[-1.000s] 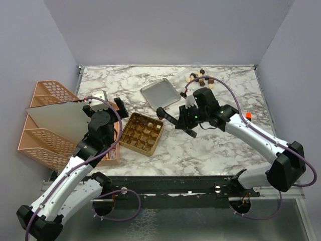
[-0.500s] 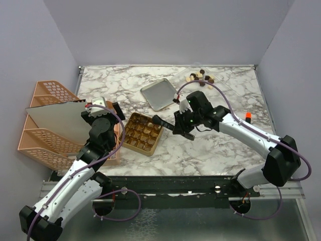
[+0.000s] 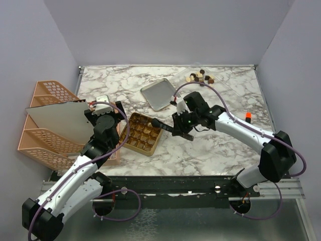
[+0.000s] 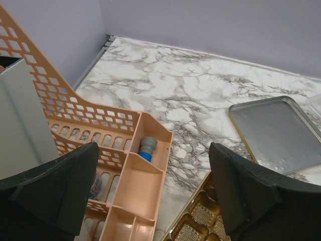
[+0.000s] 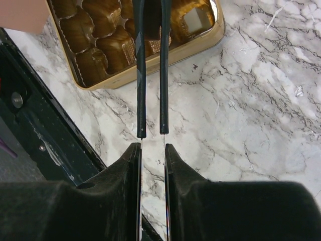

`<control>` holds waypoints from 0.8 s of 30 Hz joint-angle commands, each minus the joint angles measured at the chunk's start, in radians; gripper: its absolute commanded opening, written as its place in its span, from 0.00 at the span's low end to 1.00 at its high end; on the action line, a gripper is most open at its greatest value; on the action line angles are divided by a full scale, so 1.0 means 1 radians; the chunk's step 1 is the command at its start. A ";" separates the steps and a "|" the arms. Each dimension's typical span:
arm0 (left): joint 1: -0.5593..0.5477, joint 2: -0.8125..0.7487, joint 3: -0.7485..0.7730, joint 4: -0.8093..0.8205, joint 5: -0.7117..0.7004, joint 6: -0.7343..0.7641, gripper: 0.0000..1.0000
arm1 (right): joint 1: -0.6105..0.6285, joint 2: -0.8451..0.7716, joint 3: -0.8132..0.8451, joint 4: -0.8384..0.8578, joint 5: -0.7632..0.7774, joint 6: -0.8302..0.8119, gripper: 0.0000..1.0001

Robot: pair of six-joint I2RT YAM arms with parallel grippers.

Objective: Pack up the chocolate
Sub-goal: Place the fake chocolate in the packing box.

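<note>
The loose chocolate (image 3: 200, 77), small dark, light brown and cream pieces, lies in a heap at the back right of the table. The golden-brown grid tray (image 3: 131, 143) sits in the middle and also shows in the right wrist view (image 5: 165, 63). My right gripper (image 3: 156, 123) holds tongs with long thin black tips over the tray's right side. In the right wrist view the gripper (image 5: 150, 15) stands nearly shut on the tongs. My left gripper (image 3: 105, 108) is open and empty, hovering left of the tray (image 4: 195, 228).
A silver square metal lid (image 3: 160, 94) lies behind the tray, and shows in the left wrist view (image 4: 278, 133). A peach plastic organizer (image 3: 45, 125) stands at the left; one bin holds a blue-grey item (image 4: 146, 148). A small orange object (image 3: 247, 116) sits at the right.
My right gripper has moved slightly left and down beside the tray. My left arm has shifted slightly down, with its gripper still open.
</note>
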 commanded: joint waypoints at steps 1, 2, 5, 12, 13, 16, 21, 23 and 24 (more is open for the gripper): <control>-0.003 -0.013 -0.023 0.012 -0.005 -0.001 0.99 | 0.007 0.034 0.062 0.042 -0.008 0.003 0.19; -0.003 -0.014 -0.035 0.028 -0.008 -0.004 0.99 | 0.007 0.042 0.079 0.041 -0.004 0.005 0.19; -0.003 0.003 -0.077 0.101 -0.025 -0.018 0.99 | 0.007 0.099 0.180 -0.006 -0.002 0.003 0.19; -0.002 0.163 0.043 0.009 -0.114 -0.046 0.99 | 0.007 0.233 0.471 -0.247 0.015 0.007 0.19; -0.002 0.186 0.080 -0.038 -0.120 -0.061 0.99 | 0.006 0.227 0.477 -0.251 0.019 0.030 0.19; -0.002 0.235 0.227 -0.212 -0.120 -0.130 0.99 | 0.006 0.245 0.516 -0.294 0.017 0.036 0.19; -0.002 0.249 0.325 -0.329 -0.032 -0.132 0.99 | 0.006 0.259 0.558 -0.397 -0.008 0.024 0.19; -0.002 0.233 0.331 -0.350 -0.017 -0.145 0.99 | 0.006 0.236 0.537 -0.432 0.006 0.023 0.19; -0.002 0.225 0.331 -0.350 0.007 -0.141 0.99 | 0.005 0.220 0.519 -0.439 0.017 0.022 0.19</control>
